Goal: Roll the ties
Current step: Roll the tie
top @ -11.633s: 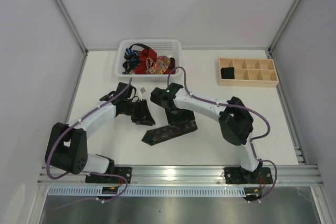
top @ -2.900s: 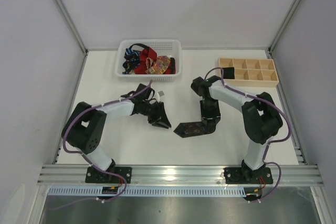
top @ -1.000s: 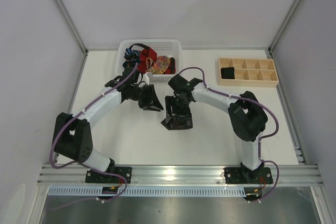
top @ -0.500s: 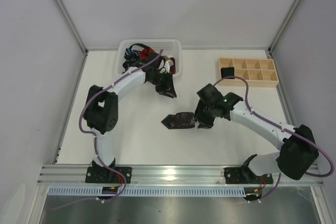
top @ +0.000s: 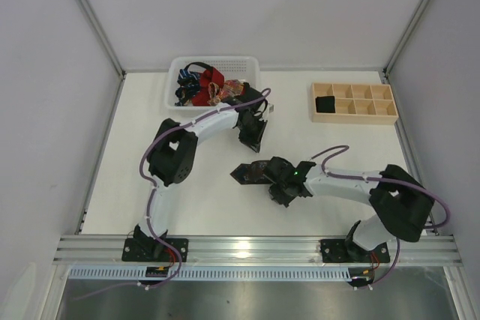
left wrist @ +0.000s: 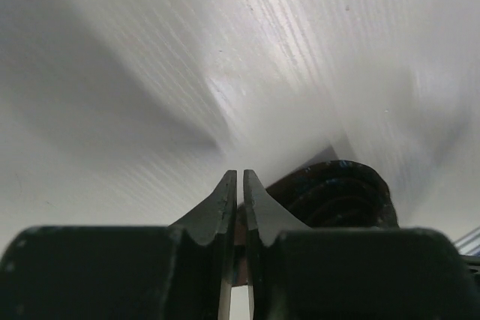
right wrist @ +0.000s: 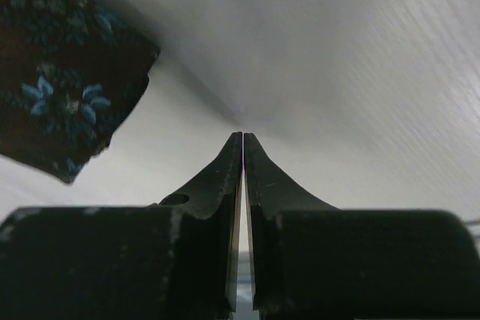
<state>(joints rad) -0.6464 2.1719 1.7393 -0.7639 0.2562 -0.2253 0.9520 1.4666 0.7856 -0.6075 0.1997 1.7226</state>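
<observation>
Right claw (right wrist: 243, 134) is fully closed on nothing, jaws pressed together just beside the dark floral tie (top: 253, 172) without touching it. That tie lies in a loose folded bundle at the middle of the surface (top: 202, 207), pointed end toward the left; it does not look tightly rolled. Left claw (left wrist: 236, 174) is likewise closed and empty, positioned between the tie and the white basket (top: 214, 59), where the remaining ties (top: 206, 89) sit tangled. A wooden tray (top: 360, 119) stands well apart at far right, one dark item (top: 325, 103) in its left-end compartment. Hazards: a closed claw sweeping sideways would shove the bundle and undo its folds; both arms converging could collide; tangled ties may lift together
</observation>
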